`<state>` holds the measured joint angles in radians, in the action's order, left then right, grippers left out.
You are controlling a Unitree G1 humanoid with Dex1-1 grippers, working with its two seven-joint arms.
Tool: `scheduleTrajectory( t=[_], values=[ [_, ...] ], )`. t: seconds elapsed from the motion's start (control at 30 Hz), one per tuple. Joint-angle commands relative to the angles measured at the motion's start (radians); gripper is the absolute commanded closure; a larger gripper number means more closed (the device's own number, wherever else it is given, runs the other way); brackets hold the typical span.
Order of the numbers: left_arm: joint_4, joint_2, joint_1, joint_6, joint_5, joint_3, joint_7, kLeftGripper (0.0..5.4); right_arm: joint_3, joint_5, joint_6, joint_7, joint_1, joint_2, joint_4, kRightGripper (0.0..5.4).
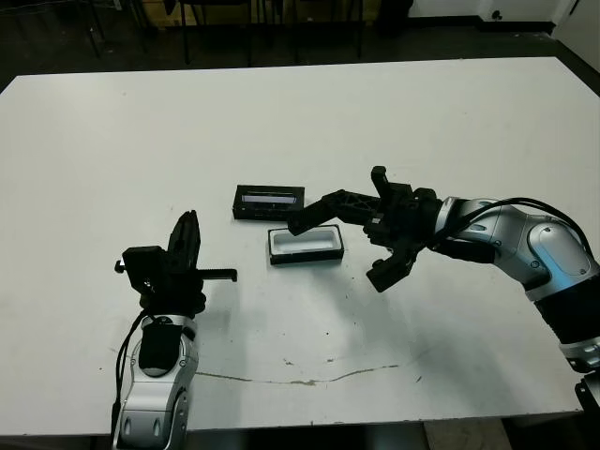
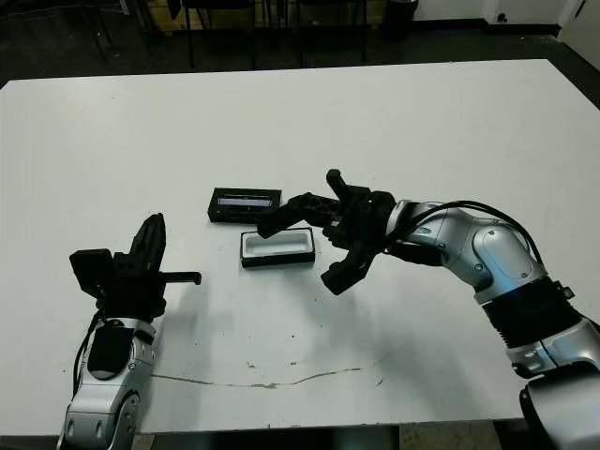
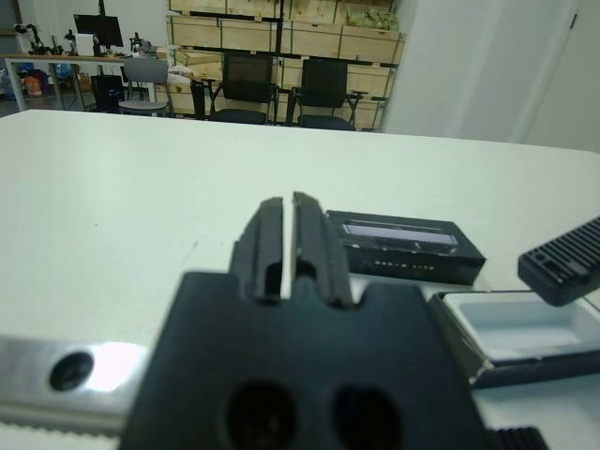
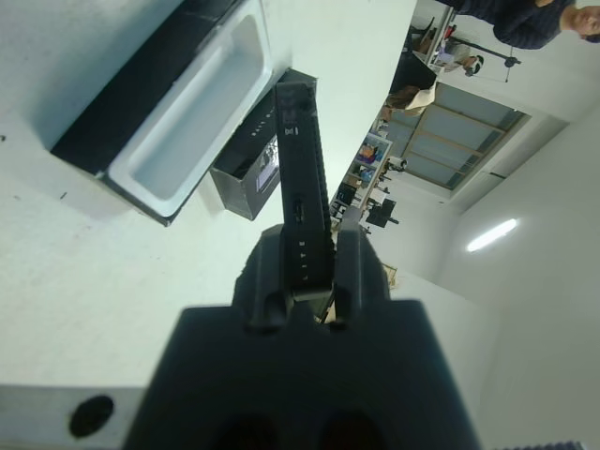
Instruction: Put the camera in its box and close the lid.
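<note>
White table; camera above box

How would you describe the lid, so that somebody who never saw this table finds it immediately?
Look near the middle of the white table, just past the gripper of the right arm. Two small rectangular pieces lie there; the lid is the farther one. It is flat and black with a pale glossy strip along its face, whereas the box beside it is white inside.

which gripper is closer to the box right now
Right. The right gripper holds the camera just above the box, its far end over the tray's back edge. The left gripper sits shut, well off to the box's left, empty.
</note>
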<state>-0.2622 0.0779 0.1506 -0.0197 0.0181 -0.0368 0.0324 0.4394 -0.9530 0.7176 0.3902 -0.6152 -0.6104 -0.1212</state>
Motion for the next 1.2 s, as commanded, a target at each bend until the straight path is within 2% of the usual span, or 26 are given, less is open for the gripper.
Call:
scheduleTrajectory(
  t=[0.03, 0.6, 0.9, 1.2],
  values=[
    [0.019, -0.004, 0.015, 0.001, -0.004, -0.002, 0.0, 5.4, 0.021, -0.009, -0.001, -0.002, -0.002, -0.017, -0.014, 5.36],
    [0.017, -0.001, 0.02, -0.006, -0.002, -0.001, 0.005, 5.4, 0.075, -0.103, -0.004, -0.037, 0.003, -0.042, -0.006, 5.36],
    [0.013, 0.0, 0.024, -0.006, -0.006, -0.007, 0.006, 5.4, 0.097, -0.12, 0.004, -0.061, 0.0, -0.051, -0.019, 5.36],
    [0.014, 0.004, 0.027, -0.005, -0.007, -0.01, 0.01, 5.4, 0.13, -0.094, 0.009, -0.003, -0.013, -0.026, -0.027, 5.36]
  ],
)
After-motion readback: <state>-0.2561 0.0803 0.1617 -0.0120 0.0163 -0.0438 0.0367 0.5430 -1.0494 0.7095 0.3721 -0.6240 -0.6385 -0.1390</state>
